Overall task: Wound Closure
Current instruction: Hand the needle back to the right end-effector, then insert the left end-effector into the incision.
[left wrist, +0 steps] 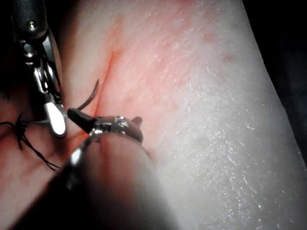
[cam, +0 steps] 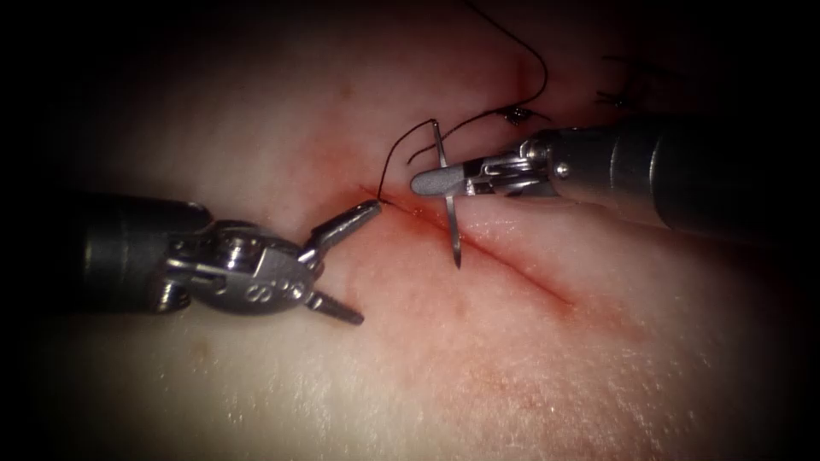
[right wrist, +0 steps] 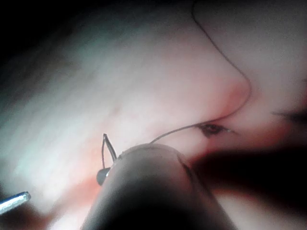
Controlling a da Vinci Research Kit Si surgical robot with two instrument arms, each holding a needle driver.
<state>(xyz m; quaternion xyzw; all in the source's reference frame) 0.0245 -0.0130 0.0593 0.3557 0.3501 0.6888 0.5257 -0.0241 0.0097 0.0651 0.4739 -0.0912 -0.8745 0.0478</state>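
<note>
Right tool [cam: 431,181] clamped on needle [cam: 449,213] near mid-curve, needle clear of tissue [cam: 359,376] above the cut [cam: 512,265], thread [cam: 395,158] trailing, left tool [cam: 363,260] agape, holding nothing

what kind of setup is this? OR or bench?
Likely a bench suturing rig, not an OR: pale tissue with a red cut, the right pincer holding a curved needle mid-curve with thread, the left pincer open, holding nothing.
</note>
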